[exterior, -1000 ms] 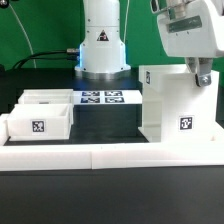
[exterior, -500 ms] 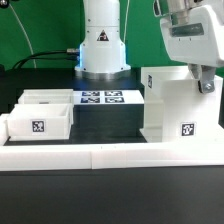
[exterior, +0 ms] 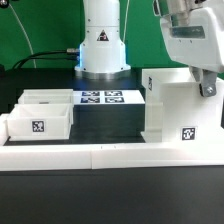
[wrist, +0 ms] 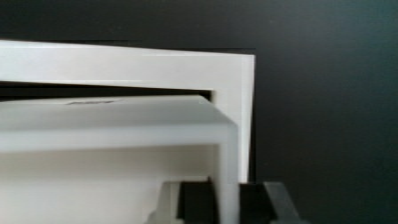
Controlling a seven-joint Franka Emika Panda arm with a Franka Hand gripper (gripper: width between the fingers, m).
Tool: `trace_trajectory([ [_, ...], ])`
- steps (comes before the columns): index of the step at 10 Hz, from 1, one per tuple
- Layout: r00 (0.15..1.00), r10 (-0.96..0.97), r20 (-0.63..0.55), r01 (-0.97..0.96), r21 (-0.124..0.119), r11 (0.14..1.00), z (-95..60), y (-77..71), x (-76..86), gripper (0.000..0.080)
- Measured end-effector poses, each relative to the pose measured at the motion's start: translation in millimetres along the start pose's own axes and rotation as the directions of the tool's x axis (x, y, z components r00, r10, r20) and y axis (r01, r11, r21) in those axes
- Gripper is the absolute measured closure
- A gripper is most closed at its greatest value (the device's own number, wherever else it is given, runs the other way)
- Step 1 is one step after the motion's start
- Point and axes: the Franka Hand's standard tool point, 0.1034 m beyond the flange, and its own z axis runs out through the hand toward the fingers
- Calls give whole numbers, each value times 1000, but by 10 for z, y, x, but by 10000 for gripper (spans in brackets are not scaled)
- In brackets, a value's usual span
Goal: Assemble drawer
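Observation:
The tall open-topped white box shell (exterior: pixel 175 105) stands on the dark table at the exterior view's right, with a square tag on its front. My gripper (exterior: pixel 207 88) comes down over its front wall near the right corner and is shut on that wall. In the wrist view the thin white wall of the shell (wrist: pixel 125 120) runs between my two dark fingers (wrist: pixel 196 206), and my gripper (wrist: pixel 228 205) pinches it. Two shallow white trays sit at the exterior view's left: a front one (exterior: pixel 40 122) with a tag and one behind it (exterior: pixel 45 98).
The marker board (exterior: pixel 103 98) lies flat between the trays and the shell. The long low white border wall (exterior: pixel 110 153) runs along the front. The arm's white base (exterior: pixel 103 40) stands at the back middle, with cables behind it.
The box shell has slid a little toward the exterior view's right and front, with my gripper holding its wall. The trays have not moved.

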Motion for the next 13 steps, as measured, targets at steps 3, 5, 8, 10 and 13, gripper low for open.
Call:
trace_trajectory([
  [3, 1000, 2, 0, -2, -1, 1000, 2, 2, -6, 682],
  [5, 1000, -4, 0, 4, -2, 1000, 7, 5, -10, 548],
  [8, 1000, -9, 0, 9, 0, 1000, 5, 1, -14, 234],
  [10, 1000, -11, 0, 11, 2, 1000, 4, -2, -17, 155],
  [13, 988, -153, 10, 153, -2, 988, -186, 166, -14, 151],
])
